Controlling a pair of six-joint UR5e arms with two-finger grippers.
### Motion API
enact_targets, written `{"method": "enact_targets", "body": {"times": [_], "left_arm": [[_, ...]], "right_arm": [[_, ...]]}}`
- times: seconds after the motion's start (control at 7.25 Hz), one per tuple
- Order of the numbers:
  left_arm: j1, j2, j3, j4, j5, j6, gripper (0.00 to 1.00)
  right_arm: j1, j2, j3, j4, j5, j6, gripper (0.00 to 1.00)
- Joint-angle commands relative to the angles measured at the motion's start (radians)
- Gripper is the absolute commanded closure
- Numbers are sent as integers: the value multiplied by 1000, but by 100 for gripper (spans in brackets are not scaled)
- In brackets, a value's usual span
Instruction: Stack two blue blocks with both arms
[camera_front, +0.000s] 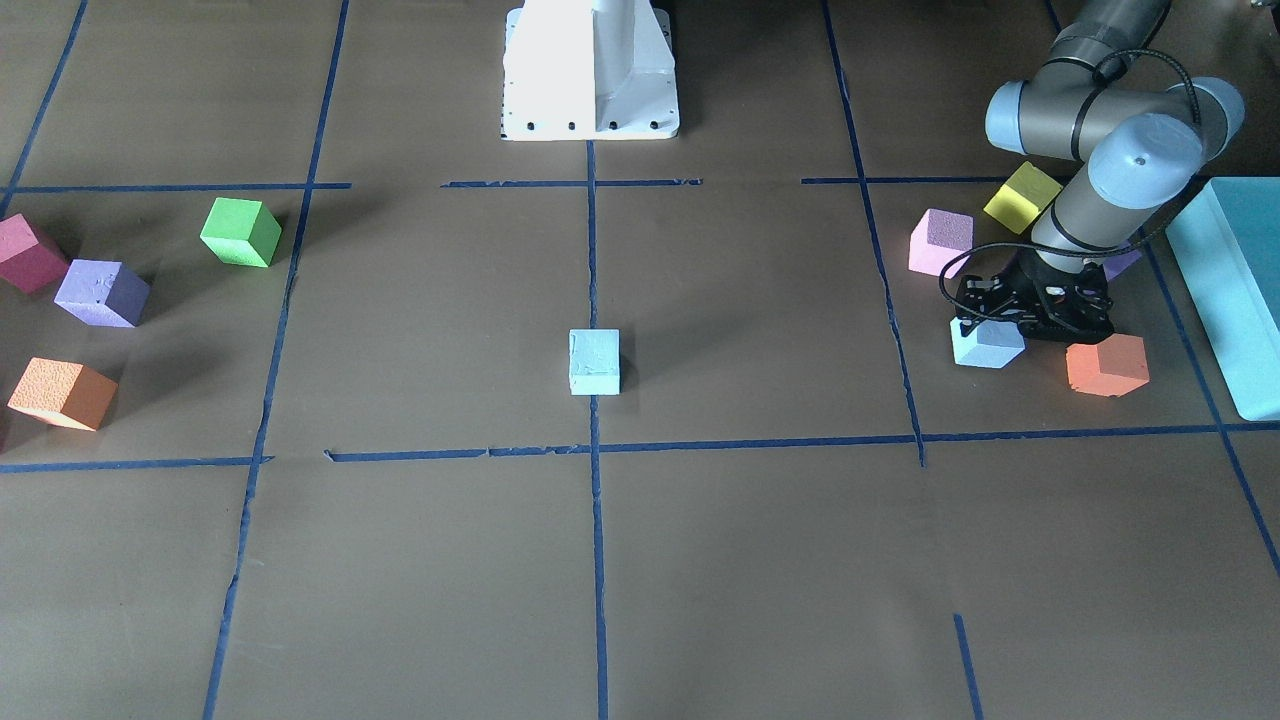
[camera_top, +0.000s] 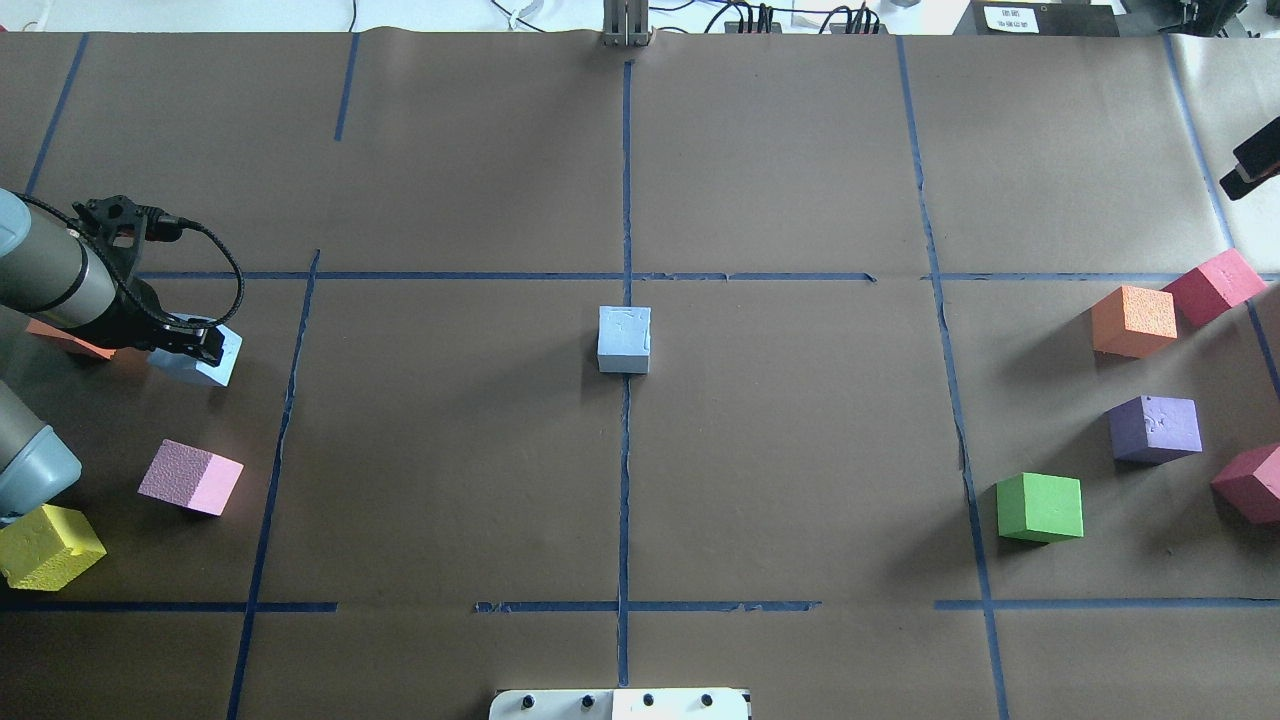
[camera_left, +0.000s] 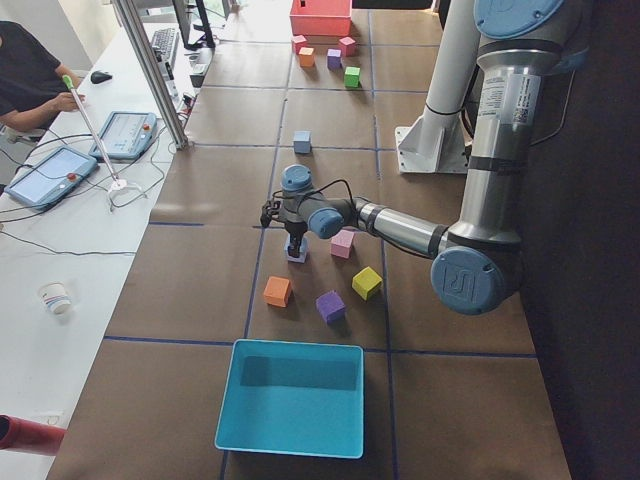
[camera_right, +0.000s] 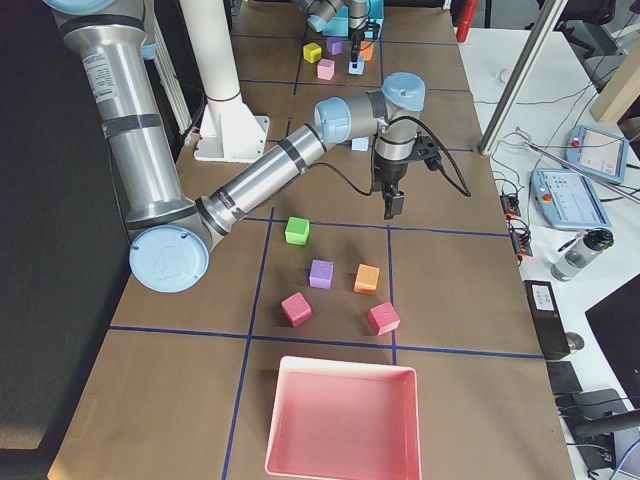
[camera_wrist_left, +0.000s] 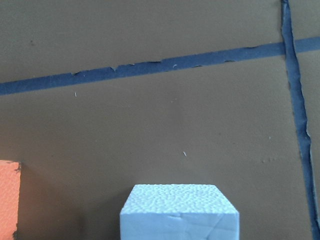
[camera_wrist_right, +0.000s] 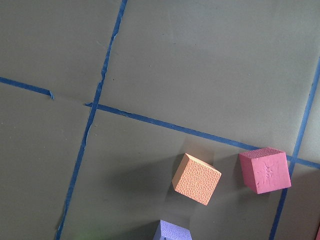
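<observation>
One pale blue block stands alone at the table's centre, on the blue tape line. The other blue block sits at the robot's left side. My left gripper is down right over it. The left wrist view shows this block close at the bottom edge, with no fingers visible, so I cannot tell whether the jaws are closed on it. My right gripper hangs high at the far right edge of the overhead view. It holds nothing visible, and I cannot tell how its jaws stand.
An orange cube, a pink cube, a yellow cube and a large teal box crowd the left gripper. Green, purple, orange and red cubes lie at the right side.
</observation>
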Motion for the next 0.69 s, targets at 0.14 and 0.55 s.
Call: {"method": "enact_targets", "body": {"times": [0.14, 0.55], "left_arm": [[5, -242, -190, 489, 8, -9, 92], [148, -466, -169, 601, 11, -211, 92]], "right_arm": [[35, -21, 5, 1, -3, 21, 0], [42, -55, -67, 94, -20, 15, 0]]}}
